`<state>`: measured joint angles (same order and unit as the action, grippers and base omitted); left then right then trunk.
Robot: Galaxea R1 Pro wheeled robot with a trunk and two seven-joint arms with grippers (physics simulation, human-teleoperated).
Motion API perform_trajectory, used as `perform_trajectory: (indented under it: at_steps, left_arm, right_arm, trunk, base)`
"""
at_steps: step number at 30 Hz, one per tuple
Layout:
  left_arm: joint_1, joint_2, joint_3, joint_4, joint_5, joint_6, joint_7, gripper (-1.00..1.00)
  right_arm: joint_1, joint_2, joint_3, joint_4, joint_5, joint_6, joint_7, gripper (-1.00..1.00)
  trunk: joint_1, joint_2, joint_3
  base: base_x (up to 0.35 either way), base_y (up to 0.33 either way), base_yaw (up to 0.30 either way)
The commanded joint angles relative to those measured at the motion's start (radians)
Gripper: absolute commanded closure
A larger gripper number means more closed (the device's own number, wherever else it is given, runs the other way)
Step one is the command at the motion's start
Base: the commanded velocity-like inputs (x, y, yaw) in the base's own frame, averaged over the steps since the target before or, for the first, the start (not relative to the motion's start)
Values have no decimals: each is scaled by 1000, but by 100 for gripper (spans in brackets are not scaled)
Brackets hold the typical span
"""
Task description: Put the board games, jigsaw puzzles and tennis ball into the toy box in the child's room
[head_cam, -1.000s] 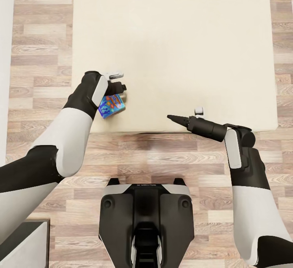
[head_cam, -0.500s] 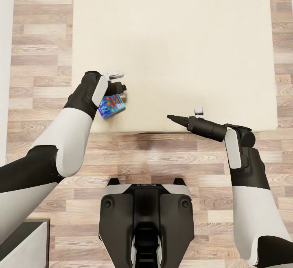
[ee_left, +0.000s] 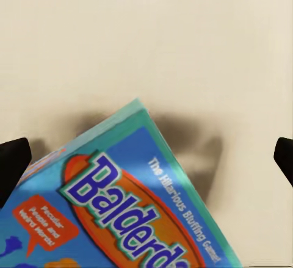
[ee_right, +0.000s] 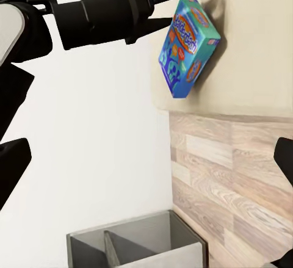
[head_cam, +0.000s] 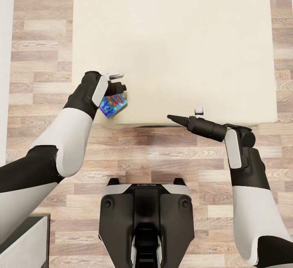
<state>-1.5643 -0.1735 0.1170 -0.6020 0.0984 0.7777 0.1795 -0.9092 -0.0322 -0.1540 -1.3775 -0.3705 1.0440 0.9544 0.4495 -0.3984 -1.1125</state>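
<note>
Board game in my left claw, raised off the bed corner.
Left claw (head_cam: 118, 91) pinches the blue cardboard Balderdash box (head_cam: 112, 106) tilted, clear of the cream bed (head_cam: 175, 48) for carrying; right claw (head_cam: 171, 117) open, empty.

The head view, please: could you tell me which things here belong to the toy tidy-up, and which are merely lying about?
Belonging to the job:
- board game, in the left tool
- bed

Merely about:
- grey divided bin on the floor
- right tool, holding nothing
</note>
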Motion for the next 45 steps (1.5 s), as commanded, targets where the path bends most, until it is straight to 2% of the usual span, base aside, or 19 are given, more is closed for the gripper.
perform_trajectory:
  at_steps: [1, 45]
  left_arm:
    - [0, -1, 4, -1, 11, 3, 8, -100]
    - [0, -1, 4, -2, 11, 4, 8, -100]
  right_arm:
    - [0, 0, -1, 0, 4, 3, 6, -100]
    - [0, 0, 0, 0, 4, 3, 6, -100]
  trunk:
    - [0, -2, -1]
    - [0, -2, -1]
  base:
    - [-100, 0, 0]
    - [-78, -20, 0]
